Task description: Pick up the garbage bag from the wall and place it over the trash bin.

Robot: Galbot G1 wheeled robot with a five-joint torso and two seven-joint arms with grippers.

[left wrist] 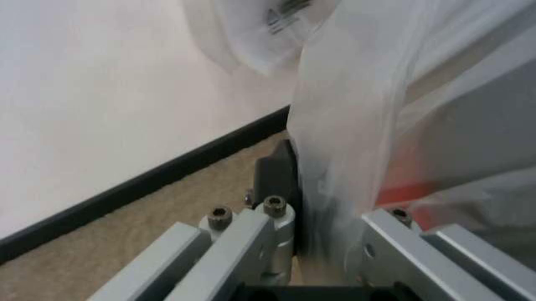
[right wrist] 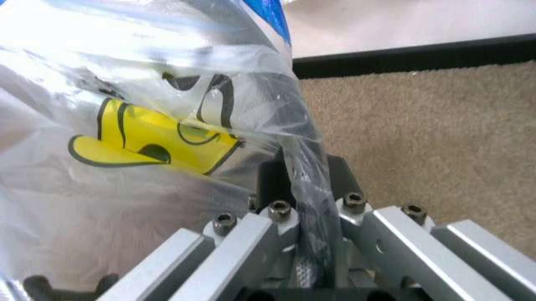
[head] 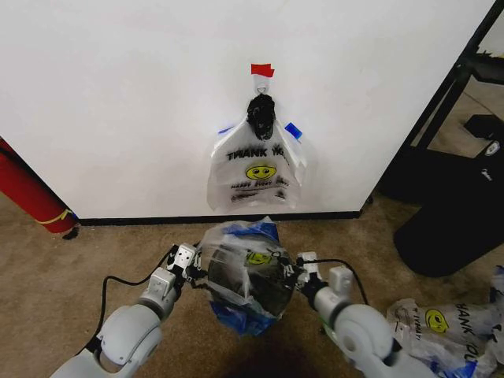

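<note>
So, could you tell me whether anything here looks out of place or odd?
Yes: a second garbage bag hangs on the wall while one bag is stretched over the trash bin between the left gripper and right gripper. Loose bags lie crumpled on the carpet at right.

Even, soft indoor light, sharp from my head and blurred at my left wrist.

From my head the large plain white wall [head: 118, 94] is brightly and evenly lit, and the hanging thin translucent white plastic bag [head: 256, 173] casts only a faint shadow on it. At my left wrist everything is soft and washed pale. At my right wrist, glare streaks the crinkled plastic [right wrist: 167, 94] while my metal fingers [right wrist: 277, 219] stay crisp.
</note>
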